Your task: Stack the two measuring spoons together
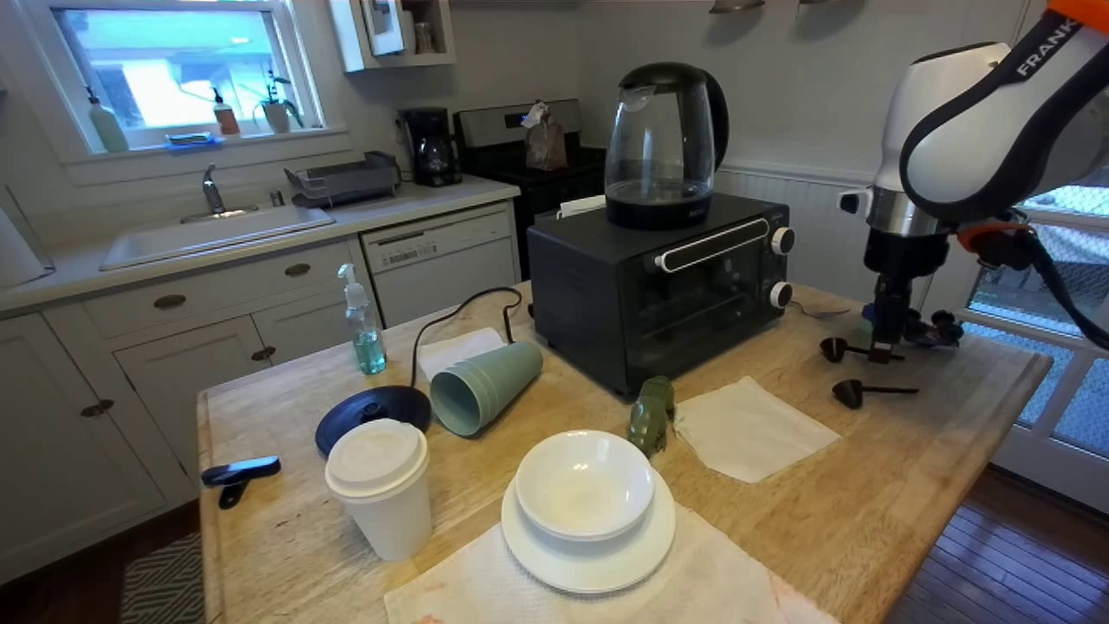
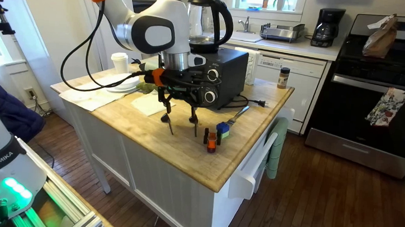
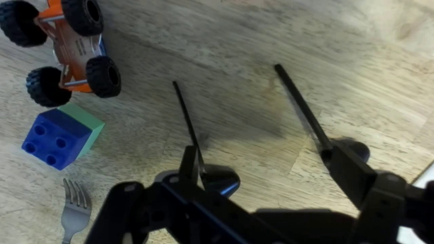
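Left spoon, right spoon, each at a finger of the widely parted gripper

The gripper points downward with its two fingers far apart and has hold of nothing; the wooden table top shows through the gap. Both black measuring spoons lie right at it, apart from each other. In the wrist view, the left spoon's bowl sits just inside the left finger, its thin handle running on past the tip. The right fingertip covers the right spoon where handle and bowl meet; the bowl shows past that finger's outer edge, and the handle reaches out ahead, leaning toward the gap. Whether either finger touches its spoon, I cannot tell. In an exterior view, the fingertips show just above the two spoon bowls.

Beyond the left finger, in the wrist view, are a toy truck with orange parts, a blue block on a light green block, and a fork. In an exterior view, leftward of the gripper come a paper napkin, near it, then a black toaster oven carrying a glass kettle; farther off, a white bowl stands on a plate.
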`<action>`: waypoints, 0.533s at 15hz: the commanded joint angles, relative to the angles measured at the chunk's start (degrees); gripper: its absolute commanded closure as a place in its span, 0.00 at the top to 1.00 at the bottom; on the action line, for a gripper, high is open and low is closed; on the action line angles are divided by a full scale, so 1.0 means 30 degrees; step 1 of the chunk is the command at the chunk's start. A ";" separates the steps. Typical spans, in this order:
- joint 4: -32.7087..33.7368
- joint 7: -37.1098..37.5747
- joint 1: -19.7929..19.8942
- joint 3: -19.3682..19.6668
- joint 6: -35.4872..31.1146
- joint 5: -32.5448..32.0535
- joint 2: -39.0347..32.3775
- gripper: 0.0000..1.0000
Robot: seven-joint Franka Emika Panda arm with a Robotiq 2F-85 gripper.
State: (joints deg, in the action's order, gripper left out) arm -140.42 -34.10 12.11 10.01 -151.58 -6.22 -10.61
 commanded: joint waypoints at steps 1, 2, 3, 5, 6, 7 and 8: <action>0.0710 -0.2506 0.1235 -0.1436 -0.1229 0.3275 -0.1131 1.00; 0.0865 -0.3108 0.1507 -0.1808 -0.1307 0.4131 -0.1321 1.00; 0.0997 -0.3601 0.1745 -0.2130 -0.1409 0.4828 -0.1506 1.00; 0.1254 -0.4569 0.2186 -0.2717 -0.1642 0.6005 -0.1870 1.00; 0.1384 -0.4889 0.2323 -0.2873 -0.1749 0.6289 -0.2019 1.00; 0.1488 -0.5158 0.2444 -0.2967 -0.1872 0.6418 -0.2141 1.00; 0.1570 -0.5345 0.2560 -0.3062 -0.1979 0.6544 -0.2229 1.00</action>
State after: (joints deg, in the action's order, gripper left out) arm -137.49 -46.51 17.68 2.67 -155.93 10.47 -15.30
